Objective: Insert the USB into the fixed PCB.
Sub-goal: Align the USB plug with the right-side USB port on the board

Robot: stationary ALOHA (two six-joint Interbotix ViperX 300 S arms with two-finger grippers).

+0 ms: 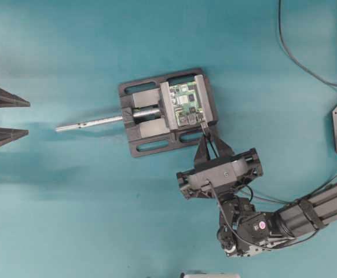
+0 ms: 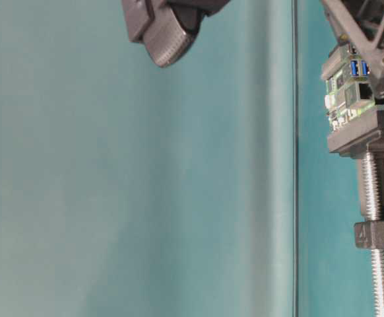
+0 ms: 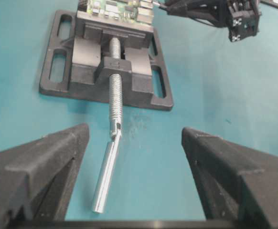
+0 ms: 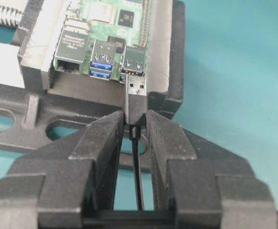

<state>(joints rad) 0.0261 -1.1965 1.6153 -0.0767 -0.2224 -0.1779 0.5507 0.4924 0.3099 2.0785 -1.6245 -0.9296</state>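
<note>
A: While the USB [image 4: 135, 98] is pinched between the right gripper [image 4: 134, 125] fingers, its silvery tip is held just in front of a port on the fixed PCB [image 4: 111, 28], not seated. Cable is seen trailing back between the fingers.

B: Arm pose?

A: Right arm is reached in from the lower right in the overhead view, wrist angled toward the board edge. PCB is clamped in the black vise [image 1: 142, 126] on the teal table [image 1: 70, 197].

B: Left side?

A: Left gripper [image 1: 3, 117] is parked at the left edge, fingers spread wide, nothing held, pointed at the vise's screw rod [image 3: 111, 157].
</note>
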